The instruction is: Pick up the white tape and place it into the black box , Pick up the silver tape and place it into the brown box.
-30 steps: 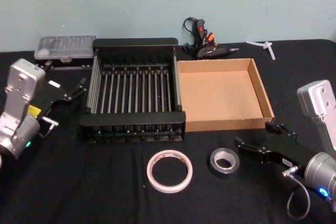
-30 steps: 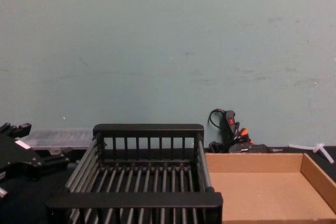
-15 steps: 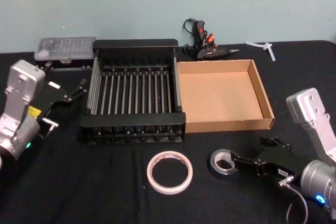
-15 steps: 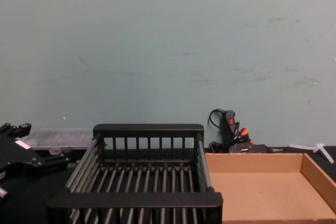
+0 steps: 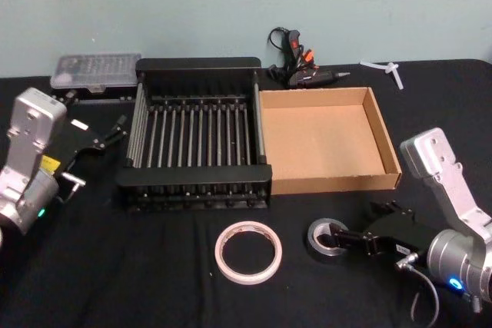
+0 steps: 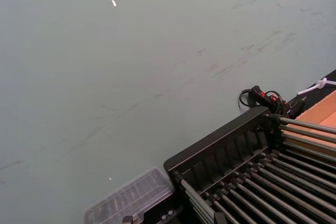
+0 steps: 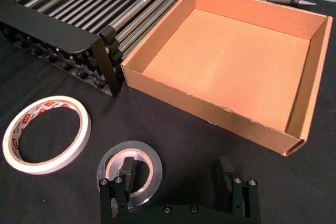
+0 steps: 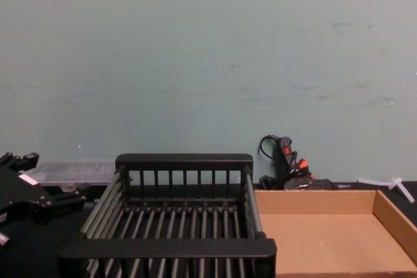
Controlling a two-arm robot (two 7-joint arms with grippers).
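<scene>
Right pincer (image 7: 178,182) (jaws wide open) straddles silver tape (image 7: 129,169) rim, w/ nothing gripped.

A matt black cloth (image 5: 154,266) is seen over the table. The black slatted plastic crate (image 5: 196,180) is fitted with shiny metal bars. The shallow tan tray (image 7: 231,59) is made of raw, dull cardboard (its cut edges look rough). A faint sheen is shown by the grey-silver tape roll (image 7: 137,158); the flat whitish roll with red print (image 7: 44,134) looks papery.
</scene>
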